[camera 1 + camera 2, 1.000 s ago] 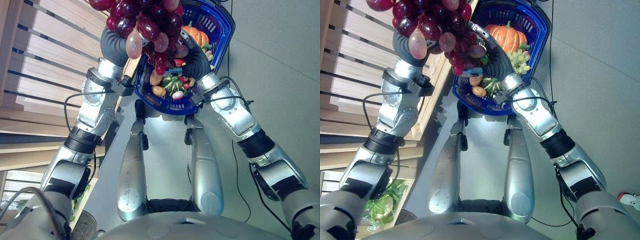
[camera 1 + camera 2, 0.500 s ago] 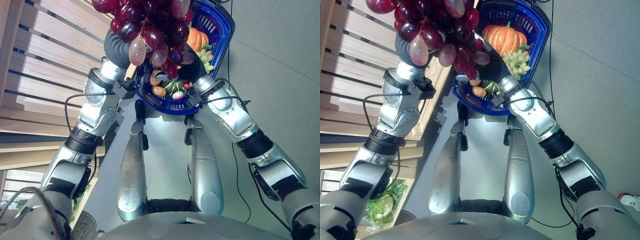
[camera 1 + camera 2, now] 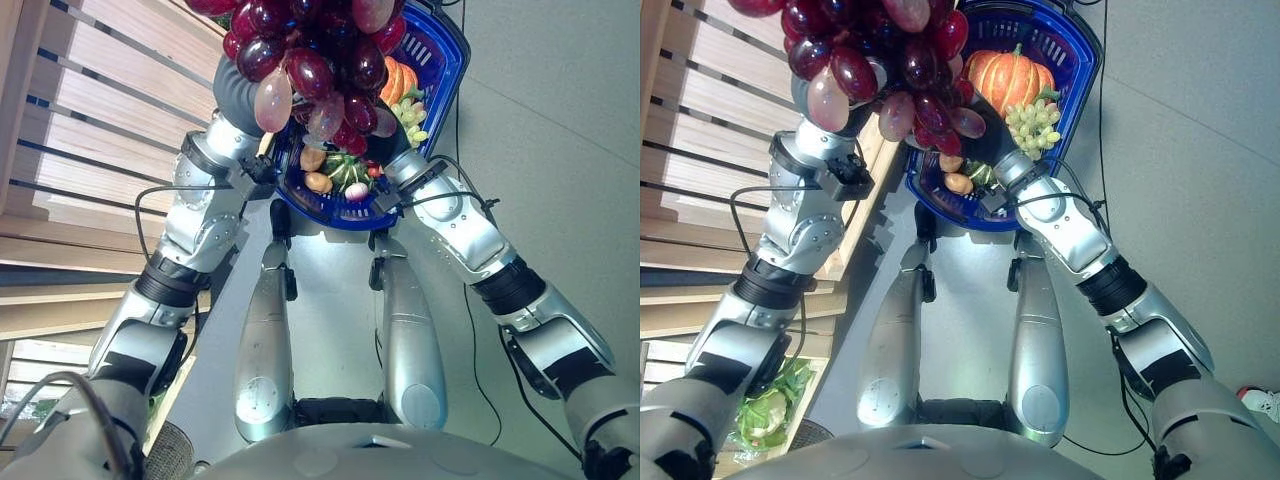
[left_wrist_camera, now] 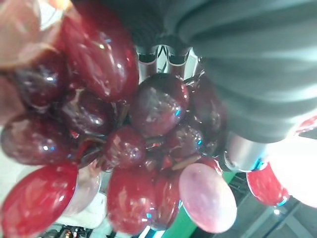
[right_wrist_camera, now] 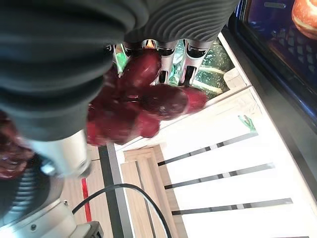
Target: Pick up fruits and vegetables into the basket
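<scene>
Dark red grape bunch: raised high over the blue basket, roughly above its near half, not yet inside. Left hand: fingers and thumb closed about the bunch, grapes packed between them. Right hand: up against the same bunch, berries lying across it; grasp not to be told. Basket contents: pumpkin at the far end, green grapes beside it, small mixed vegetables at the near end. Hazards, as judged: loose berries shaken off the stem by a quick lowering; bunch dropped from height, bouncing off the pumpkin and over the rim; bunch let go too near the rim on the shelf side, rolling out onto the grey floor; both hands crowding one bunch, tugging it apart. Edges: basket rim close under both wrists; wooden slatted shelf just beside the basket on the robot's left, a knock risk for that elbow. Open room: bare floor on the basket's right; free space inside the basket between pumpkin and near-end vegetables, likely the soundest landing spot.
</scene>
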{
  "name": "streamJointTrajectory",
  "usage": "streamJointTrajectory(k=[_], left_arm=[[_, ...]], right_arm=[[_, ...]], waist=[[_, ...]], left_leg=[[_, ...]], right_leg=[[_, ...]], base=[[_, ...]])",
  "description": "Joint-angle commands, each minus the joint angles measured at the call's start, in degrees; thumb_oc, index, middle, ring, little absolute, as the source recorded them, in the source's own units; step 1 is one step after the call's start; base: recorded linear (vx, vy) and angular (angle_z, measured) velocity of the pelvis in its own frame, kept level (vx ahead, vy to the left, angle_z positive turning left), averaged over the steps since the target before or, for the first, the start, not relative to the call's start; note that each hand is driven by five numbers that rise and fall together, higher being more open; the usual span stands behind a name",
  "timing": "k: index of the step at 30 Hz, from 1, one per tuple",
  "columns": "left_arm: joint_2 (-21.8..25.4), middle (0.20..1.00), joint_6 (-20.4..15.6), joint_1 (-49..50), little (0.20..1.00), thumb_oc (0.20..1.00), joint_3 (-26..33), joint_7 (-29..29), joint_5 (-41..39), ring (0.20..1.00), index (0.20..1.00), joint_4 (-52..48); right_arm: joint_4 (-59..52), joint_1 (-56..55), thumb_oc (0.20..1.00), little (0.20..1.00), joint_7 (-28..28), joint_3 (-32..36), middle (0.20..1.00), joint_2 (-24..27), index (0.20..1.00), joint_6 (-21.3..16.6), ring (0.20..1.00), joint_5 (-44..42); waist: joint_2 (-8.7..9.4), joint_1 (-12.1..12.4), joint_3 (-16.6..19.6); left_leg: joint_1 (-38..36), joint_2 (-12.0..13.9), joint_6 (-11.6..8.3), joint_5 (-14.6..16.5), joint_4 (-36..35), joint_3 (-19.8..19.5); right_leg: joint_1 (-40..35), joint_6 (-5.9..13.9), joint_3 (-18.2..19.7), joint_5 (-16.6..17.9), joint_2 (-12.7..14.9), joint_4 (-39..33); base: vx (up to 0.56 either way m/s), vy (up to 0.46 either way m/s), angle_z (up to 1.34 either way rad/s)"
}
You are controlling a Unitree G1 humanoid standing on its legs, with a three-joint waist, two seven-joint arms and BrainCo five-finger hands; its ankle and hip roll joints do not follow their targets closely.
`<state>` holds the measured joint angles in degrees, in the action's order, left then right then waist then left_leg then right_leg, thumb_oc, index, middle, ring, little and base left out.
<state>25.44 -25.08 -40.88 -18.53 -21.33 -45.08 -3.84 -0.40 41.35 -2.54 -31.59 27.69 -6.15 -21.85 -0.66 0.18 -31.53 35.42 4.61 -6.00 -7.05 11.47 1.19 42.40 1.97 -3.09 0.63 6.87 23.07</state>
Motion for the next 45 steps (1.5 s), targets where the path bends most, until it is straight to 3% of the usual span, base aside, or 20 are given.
streamJointTrajectory(k=[1,14,17,18,19,25,26,29,30,36,40,45], left_arm=[[-1.96,0.2,-1.77,-3.43,0.2,0.2,-2.33,-2.51,-0.93,0.2,0.2,-7.82],[-2.38,0.2,-1.71,-3.09,0.2,0.2,-2.26,-1.49,-0.74,0.2,0.2,-7.92],[-2.33,0.2,-1.95,-2.93,0.2,0.2,-2.12,1.83,0.76,0.2,0.2,-7.63],[-2.34,0.357,-2.1,-2.81,0.357,0.357,-2.02,2.59,1.13,0.357,0.357,-7.52],[-2.13,1.0,-1.87,-2.65,1.0,1.0,-1.91,3.84,1.78,1.0,1.0,-7.17],[-0.98,1.0,-1.94,-1.78,1.0,1.0,-1.19,11.29,4.57,1.0,1.0,-6.43],[-0.56,1.0,-2.63,-0.89,1.0,1.0,-0.33,17.88,7.82,1.0,1.0,-6.21],[0.0,1.0,-3.73,0.06,1.0,1.0,0.88,24.32,11.77,1.0,1.0,-5.59],[0.03,1.0,-4.09,1.26,1.0,1.0,2.35,28.96,13.71,1.0,1.0,-5.11],[-0.77,1.0,-0.96,3.92,1.0,1.0,5.73,40.99,21.3,1.0,1.0,-3.93],[-0.97,1.0,1.25,4.76,1.0,1.0,7.75,44.66,22.53,1.0,1.0,-2.8],[-1.22,1.0,2.77,4.93,1.0,1.0,8.87,45.17,19.81,1.0,1.0,-0.19]], right_arm=[[-6.53,3.71,0.2,0.2,-0.34,0.07,0.2,-3.36,0.2,-2.58,0.2,-0.89],[-6.59,3.45,0.2,0.2,-0.5,0.43,0.2,-3.65,0.2,-2.82,0.2,-0.37],[-6.7,3.46,0.2,0.2,-0.55,0.47,0.2,-3.56,0.2,-2.85,0.2,-0.32],[-6.69,3.48,0.2,0.2,-0.62,0.45,0.2,-3.52,0.2,-2.88,0.2,-0.34],[-6.63,3.48,0.2,0.2,-0.72,0.45,0.2,-3.42,0.2,-2.95,0.2,-0.37],[-6.91,3.03,0.2,0.2,-1.0,0.73,0.2,-2.95,0.2,-3.14,0.2,-0.18],[-7.28,2.76,0.2,0.2,-1.25,0.91,0.2,-2.55,0.2,-3.24,0.2,-0.28],[-7.4,2.18,0.2,0.2,-1.19,1.49,0.2,-2.42,0.2,-3.48,0.2,-0.11],[-7.54,1.62,0.2,0.2,-1.28,1.94,0.2,-2.48,0.2,-3.76,0.2,0.17],[-7.25,0.43,0.2,0.2,-1.62,2.86,0.2,-3.58,0.2,-4.48,0.2,1.6],[-7.26,0.47,0.2,0.2,-1.99,3.45,0.2,-3.55,0.2,-4.48,0.2,1.71],[-6.78,0.58,0.2,0.2,-2.38,3.72,0.2,-3.47,0.2,-4.85,0.2,1.26]], waist=[[-0.19,-0.34,1.73],[-0.22,-0.26,1.73],[-0.22,-0.22,1.73],[-0.22,-0.19,1.73],[-0.25,-0.15,1.73],[-0.46,0.02,1.73],[-0.53,0.19,1.73],[-0.54,0.4,1.73],[-0.64,0.66,1.73],[-0.81,1.3,1.73],[-0.81,1.54,1.73],[-0.89,1.48,1.73]], left_leg=[[-0.94,-5.96,4.21,5.44,0.8,1.19],[-0.9,-6.25,4.32,5.32,0.59,1.08],[-0.95,-6.29,4.34,5.23,0.43,1.02],[-0.95,-6.31,4.34,5.21,0.41,0.98],[-0.9,-6.35,4.35,5.19,0.43,0.94],[-0.83,-6.42,4.39,5.16,0.4,0.85],[-0.71,-6.46,4.39,5.18,0.44,0.82],[-0.64,-6.61,4.43,5.25,0.65,0.58],[-0.42,-6.78,4.39,5.28,0.89,0.34],[0.11,-7.17,4.34,5.24,1.38,-0.12],[0.23,-7.17,4.19,5.28,1.62,-0.18],[0.28,-6.96,4.02,5.29,1.93,0.2]], right_leg=[[-7.08,0.09,-6.39,-3.34,-2.48,-4.74],[-7.12,0.23,-6.61,-3.01,-2.36,-5.14],[-7.18,0.24,-6.66,-2.96,-2.34,-5.28],[-7.2,0.24,-6.67,-2.97,-2.34,-5.31],[-7.18,0.24,-6.68,-2.96,-2.34,-5.33],[-7.06,0.3,-6.78,-2.99,-2.29,-5.28],[-7.07,0.29,-6.92,-3.03,-2.2,-5.38],[-7.12,0.29,-7.17,-3.15,-2.12,-5.29],[-7.03,0.28,-7.35,-3.27,-2.02,-5.15],[-6.91,0.16,-7.96,-3.64,-1.88,-4.82],[-6.86,0.07,-8.13,-3.92,-1.9,-4.55],[-6.81,0.0,-8.16,-4.18,-1.97,-4.1]], base=[[0.0,0.0,0.0],[0.0,0.0,0.0],[0.0,0.0,0.0],[0.0,0.0,0.0],[0.0,0.0,0.0],[0.0,0.0,0.0],[0.0,0.0,0.0],[0.0,-0.012,0.01],[0.0,-0.032,0.04],[0.0,-0.007,0.01],[0.0,0.0,0.0],[0.0,0.0,0.0]])
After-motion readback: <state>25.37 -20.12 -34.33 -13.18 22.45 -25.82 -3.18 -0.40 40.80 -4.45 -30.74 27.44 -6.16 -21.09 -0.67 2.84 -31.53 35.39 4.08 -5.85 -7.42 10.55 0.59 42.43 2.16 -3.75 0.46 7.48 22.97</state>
